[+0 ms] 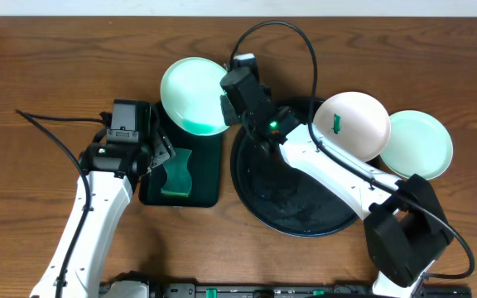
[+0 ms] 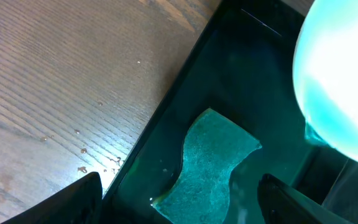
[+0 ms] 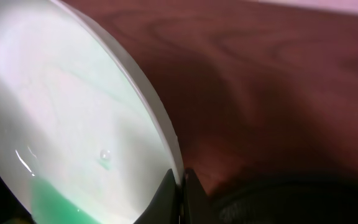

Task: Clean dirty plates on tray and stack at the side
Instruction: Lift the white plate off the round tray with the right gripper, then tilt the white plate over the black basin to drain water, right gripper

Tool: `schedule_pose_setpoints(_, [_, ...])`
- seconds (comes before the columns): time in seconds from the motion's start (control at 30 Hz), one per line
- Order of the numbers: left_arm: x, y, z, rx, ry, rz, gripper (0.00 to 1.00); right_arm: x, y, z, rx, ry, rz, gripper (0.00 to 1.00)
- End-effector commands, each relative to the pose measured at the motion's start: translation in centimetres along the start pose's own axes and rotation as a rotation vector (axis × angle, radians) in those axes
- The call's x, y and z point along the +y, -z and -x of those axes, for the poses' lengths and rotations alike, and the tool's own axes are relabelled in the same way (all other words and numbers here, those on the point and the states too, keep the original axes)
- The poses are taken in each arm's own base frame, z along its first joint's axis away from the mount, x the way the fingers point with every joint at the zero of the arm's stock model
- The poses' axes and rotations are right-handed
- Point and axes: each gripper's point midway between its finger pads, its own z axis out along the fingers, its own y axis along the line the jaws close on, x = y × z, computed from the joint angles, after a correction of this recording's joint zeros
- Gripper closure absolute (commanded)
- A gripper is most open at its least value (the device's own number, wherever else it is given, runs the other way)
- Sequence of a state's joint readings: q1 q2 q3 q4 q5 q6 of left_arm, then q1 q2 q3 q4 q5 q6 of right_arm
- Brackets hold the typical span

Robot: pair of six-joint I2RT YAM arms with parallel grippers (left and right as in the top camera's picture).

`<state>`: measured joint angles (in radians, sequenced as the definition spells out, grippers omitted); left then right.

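Above wooden table (image 1: 48, 58), right claw (image 1: 225, 107) pinches rim of mint plate (image 1: 189, 93).

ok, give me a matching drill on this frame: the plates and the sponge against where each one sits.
Things:
A. left mint plate
B. white plate
C. sponge
D. right mint plate

Places:
1. in the rectangular tray
2. on the table, off both trays
3. pinched at its rim by the right gripper
4. at the right edge of the round tray

Pairs: A-3, B-4, C-1, D-2
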<state>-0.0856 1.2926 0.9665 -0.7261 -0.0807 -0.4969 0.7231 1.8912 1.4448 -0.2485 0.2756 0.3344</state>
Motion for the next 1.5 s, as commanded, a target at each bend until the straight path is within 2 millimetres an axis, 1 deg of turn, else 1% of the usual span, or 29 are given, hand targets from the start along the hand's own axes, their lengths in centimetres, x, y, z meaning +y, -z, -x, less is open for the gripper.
schedule_pose_setpoints(0.0, [-0.1,0.5,0.6,-0.017,0.001,-0.006,0.20,0.5,1.9,3.1,-0.088,0.086,0.004,0.99])
schedule_pose_setpoints(0.17, [-0.1,0.4,0.6,-0.016,0.001,-0.006,0.20,-0.1,3.3,4.8,-0.156,0.163,-0.069,0.99])
schedule_pose_setpoints(0.27, [-0.1,0.4,0.6,-0.016,0.001,-0.006,0.20,0.0,4.2,5.7,-0.190,0.214,-0.101,0.99])
schedule_pose_setpoints(0.47, [-0.1,0.5,0.6,-0.017,0.001,-0.006,0.20,2.1,6.3,7.0,-0.261,0.321,-0.104,0.99])
schedule_pose_setpoints(0.67, [-0.1,0.5,0.6,-0.017,0.001,-0.006,0.20,2.4,8.2,8.1,-0.323,0.430,-0.249,0.99])
schedule_pose_setpoints(0.8, [-0.1,0.4,0.6,-0.016,0.001,-0.006,0.20,3.5,9.4,8.5,-0.356,0.529,-0.307,0.99])
schedule_pose_setpoints(0.9, [-0.1,0.4,0.6,-0.016,0.001,-0.006,0.20,4.4,10.5,8.9,-0.391,0.564,-0.342,0.99])
schedule_pose_setpoints(1.07, [-0.1,0.4,0.6,-0.016,0.001,-0.006,0.20,6.4,12.0,9.3,-0.438,0.611,-0.353,0.99])
schedule_pose_setpoints(1.23, [-0.1,0.4,0.6,-0.016,0.001,-0.006,0.20,8.4,12.8,8.7,-0.452,0.678,-0.330,0.99])
schedule_pose_setpoints(1.37, [-0.1,0.4,0.6,-0.016,0.001,-0.006,0.20,8.7,13.3,8.4,-0.451,0.685,-0.350,0.99])
schedule_pose_setpoints(1.47, [-0.1,0.4,0.6,-0.016,0.001,-0.006,0.20,8.5,13.5,8.4,-0.444,0.707,-0.378,0.99])
